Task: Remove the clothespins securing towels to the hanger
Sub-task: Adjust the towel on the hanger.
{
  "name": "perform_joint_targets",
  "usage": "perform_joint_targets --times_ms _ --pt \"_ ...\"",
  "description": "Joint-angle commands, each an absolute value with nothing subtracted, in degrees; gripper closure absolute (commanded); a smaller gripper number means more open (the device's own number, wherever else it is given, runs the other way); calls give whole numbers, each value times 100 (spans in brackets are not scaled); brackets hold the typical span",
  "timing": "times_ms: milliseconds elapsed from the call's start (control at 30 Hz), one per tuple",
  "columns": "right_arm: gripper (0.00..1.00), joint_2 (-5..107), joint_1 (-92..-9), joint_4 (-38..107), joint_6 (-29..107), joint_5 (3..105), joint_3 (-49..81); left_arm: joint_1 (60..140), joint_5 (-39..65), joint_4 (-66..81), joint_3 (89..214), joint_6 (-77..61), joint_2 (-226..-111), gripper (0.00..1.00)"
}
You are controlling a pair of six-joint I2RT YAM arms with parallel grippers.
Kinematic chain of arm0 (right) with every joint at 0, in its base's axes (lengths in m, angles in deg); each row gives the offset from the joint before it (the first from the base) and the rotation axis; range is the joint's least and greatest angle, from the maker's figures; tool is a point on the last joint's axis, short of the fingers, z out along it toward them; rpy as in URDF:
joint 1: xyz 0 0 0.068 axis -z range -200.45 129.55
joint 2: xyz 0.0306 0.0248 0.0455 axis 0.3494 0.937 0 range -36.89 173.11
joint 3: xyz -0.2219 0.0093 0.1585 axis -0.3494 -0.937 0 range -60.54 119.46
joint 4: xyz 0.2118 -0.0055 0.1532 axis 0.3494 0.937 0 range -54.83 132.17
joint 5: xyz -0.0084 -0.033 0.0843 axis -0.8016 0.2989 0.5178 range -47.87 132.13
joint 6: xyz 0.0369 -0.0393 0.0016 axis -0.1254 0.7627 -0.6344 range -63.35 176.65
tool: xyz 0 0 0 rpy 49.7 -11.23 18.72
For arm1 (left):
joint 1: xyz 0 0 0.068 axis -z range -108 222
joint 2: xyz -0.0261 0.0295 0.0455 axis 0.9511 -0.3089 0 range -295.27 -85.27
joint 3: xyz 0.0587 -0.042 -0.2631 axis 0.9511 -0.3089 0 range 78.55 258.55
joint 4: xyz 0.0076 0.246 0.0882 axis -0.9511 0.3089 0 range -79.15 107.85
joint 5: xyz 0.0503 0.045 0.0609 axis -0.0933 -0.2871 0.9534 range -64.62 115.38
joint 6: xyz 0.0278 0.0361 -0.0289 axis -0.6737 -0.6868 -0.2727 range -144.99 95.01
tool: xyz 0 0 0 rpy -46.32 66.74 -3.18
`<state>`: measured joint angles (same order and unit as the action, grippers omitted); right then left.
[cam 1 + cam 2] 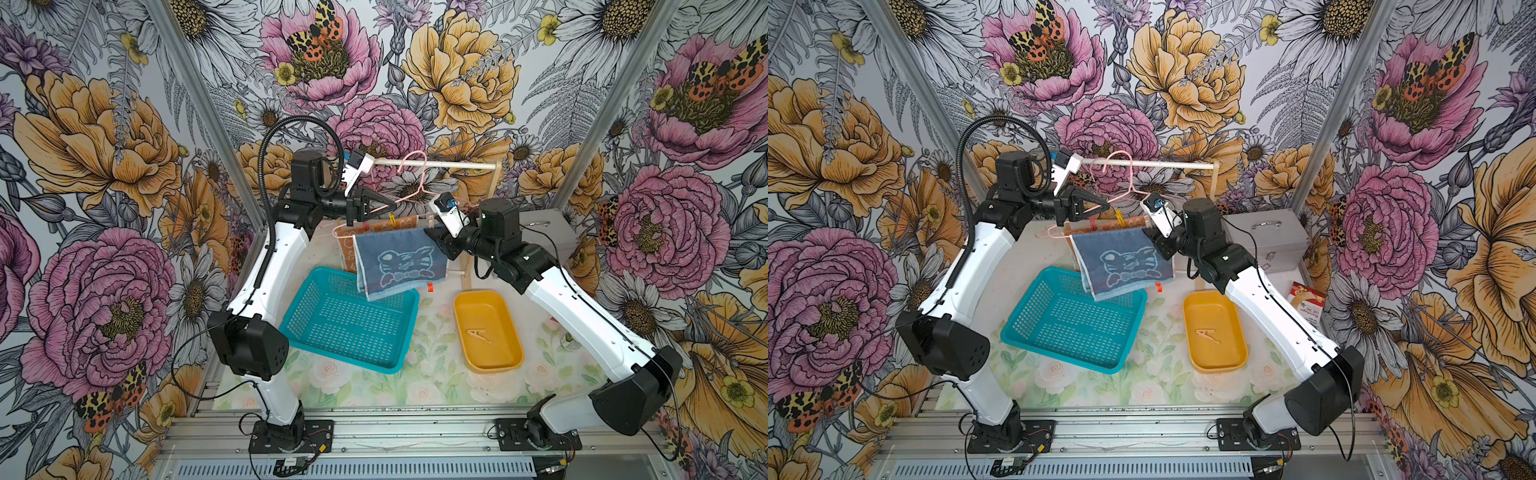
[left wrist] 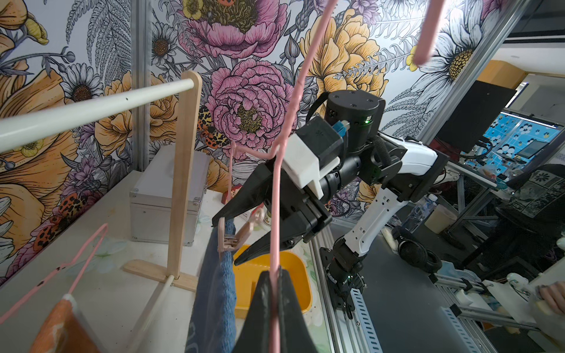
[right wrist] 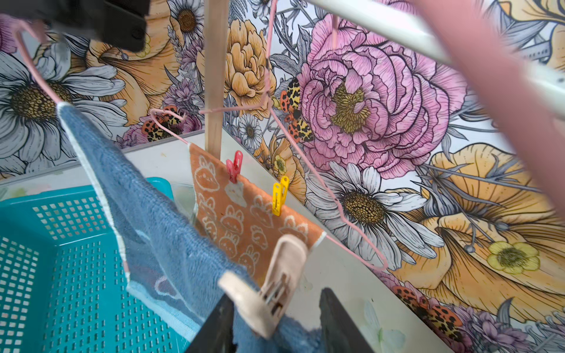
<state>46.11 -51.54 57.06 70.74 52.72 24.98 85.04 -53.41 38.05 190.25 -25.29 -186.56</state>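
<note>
Only one of the four clothespins appears to be off: a pale wooden clothespin (image 1: 478, 335) lies in the yellow tray (image 1: 509, 332) on the counter (image 1: 432, 374). Three are left. The red clothespin (image 3: 234, 166) and yellow clothespin (image 3: 279, 195) pin the orange bunny towel (image 3: 241, 214) to its hanger. A second pale clothespin (image 3: 269, 293) clips the end of the blue tiger-face towel (image 1: 399, 262) nearest the right arm, above the teal basket (image 1: 345, 328).

The left arm reaches in at hanger height with its forearm roughly level. The left pincer (image 2: 275, 272) is clamped on the pink hanger wire (image 2: 276, 198) held up in front of the white rail (image 1: 457, 165), its hook free, apparently to steady it. The right arm is raised from the opposite side, wrist angled towards the towel's top edge. The right pincer (image 2: 227, 240) stands parted astride the pale clothespin on the towel, with a gap visible beside one finger. By the look of it, the squeeze has not yet been made.
</note>
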Motion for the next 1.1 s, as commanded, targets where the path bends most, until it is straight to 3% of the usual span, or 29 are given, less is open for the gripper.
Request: perform_joint_targets --times_ms 0,133,433,800,1067 --pt "54 4775 -5329 5723 6798 5290 2664 8593 -5437 3626 19267 -2489 -18722 100" --pt "50 4591 -5343 5745 6899 5133 2623 8548 -5440 3625 19214 -2477 -18687 100" --pt "42 4304 -5169 6309 7384 5804 2949 8492 -5540 3623 19105 -2454 -18575 100" --pt "41 4676 -4726 6755 7518 7162 3574 8535 -5698 3613 18923 -2429 -18458 100" --pt "41 4892 -4761 6814 7634 7493 3670 8549 -5769 3612 18929 -2407 -18520 100"
